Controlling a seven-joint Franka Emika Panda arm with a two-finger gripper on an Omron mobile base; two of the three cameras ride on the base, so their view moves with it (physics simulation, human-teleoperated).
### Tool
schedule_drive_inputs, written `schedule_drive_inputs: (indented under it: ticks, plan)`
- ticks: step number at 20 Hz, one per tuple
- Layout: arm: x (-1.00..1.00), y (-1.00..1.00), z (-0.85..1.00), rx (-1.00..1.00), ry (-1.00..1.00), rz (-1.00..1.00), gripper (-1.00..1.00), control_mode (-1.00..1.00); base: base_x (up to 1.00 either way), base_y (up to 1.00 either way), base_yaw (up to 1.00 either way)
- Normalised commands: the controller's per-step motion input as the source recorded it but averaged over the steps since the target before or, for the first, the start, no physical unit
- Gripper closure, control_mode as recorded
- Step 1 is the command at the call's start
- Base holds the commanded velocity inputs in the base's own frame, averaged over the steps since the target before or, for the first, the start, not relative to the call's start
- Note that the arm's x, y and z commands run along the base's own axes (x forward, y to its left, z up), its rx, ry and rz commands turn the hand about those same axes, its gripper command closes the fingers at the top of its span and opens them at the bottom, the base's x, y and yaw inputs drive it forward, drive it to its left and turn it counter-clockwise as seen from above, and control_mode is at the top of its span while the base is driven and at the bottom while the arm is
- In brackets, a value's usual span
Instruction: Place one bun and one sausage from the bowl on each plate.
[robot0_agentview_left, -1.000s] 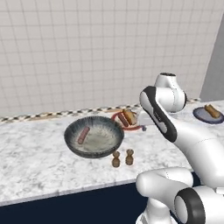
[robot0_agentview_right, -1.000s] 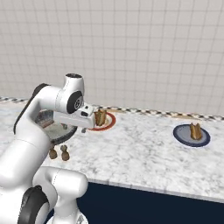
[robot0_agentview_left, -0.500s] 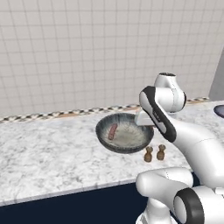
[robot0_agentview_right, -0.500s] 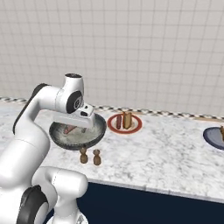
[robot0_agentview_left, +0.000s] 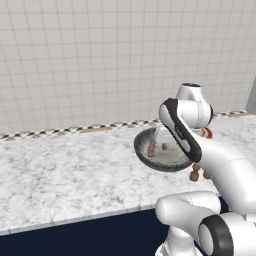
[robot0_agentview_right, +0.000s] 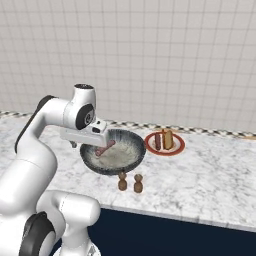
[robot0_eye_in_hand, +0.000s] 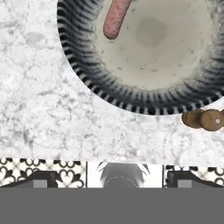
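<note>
The bowl (robot0_agentview_right: 131, 159) stands on the marble counter with one reddish sausage (robot0_agentview_right: 105, 148) lying in its pale inside. To its right, a red-rimmed plate (robot0_agentview_right: 176, 149) holds a sausage (robot0_agentview_right: 158, 141) and a bun (robot0_agentview_right: 168, 139) side by side. My gripper (robot0_eye_in_hand: 112, 181) is open and empty, with its tips far apart. It hangs over bare counter just outside the bowl's ribbed rim (robot0_eye_in_hand: 87, 83). The sausage (robot0_eye_in_hand: 116, 19) in the bowl lies further ahead of the fingers. From the left, the arm covers part of the bowl (robot0_agentview_left: 145, 150) and most of the red-rimmed plate (robot0_agentview_left: 206, 132).
Two small brown shakers (robot0_agentview_right: 130, 183) stand close in front of the bowl, near the counter's front edge, and also sit beside the rim (robot0_eye_in_hand: 205, 119). A patterned trim strip (robot0_agentview_left: 60, 131) runs along the foot of the tiled wall.
The whole picture has shifted: the base has driven left, so bowl and red-rimmed plate now sit further right in frame and the far blue plate has left the views. The gripper stays open.
</note>
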Motion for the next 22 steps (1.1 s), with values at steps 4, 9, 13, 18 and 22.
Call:
schedule_drive_inputs:
  ticks: [4,9,13,18,22]
  plan:
    - [0.06,0.11,-0.03,0.0,0.0,0.0,-1.0,-1.0,0.0,0.13,0.0]
    - [0.78,0.11,-0.1,0.01,0.0,0.0,-1.0,-1.0,0.0,0.0,0.0]
    - [0.95,0.0,-0.17,0.06,0.0,0.0,-1.0,-1.0,0.0,0.0,0.0]
    - [0.8,0.0,-0.36,0.05,0.0,0.0,-1.0,-1.0,0.0,0.0,0.0]
    - [0.49,0.0,-0.4,0.06,0.0,0.0,-1.0,-1.0,0.0,0.0,0.0]
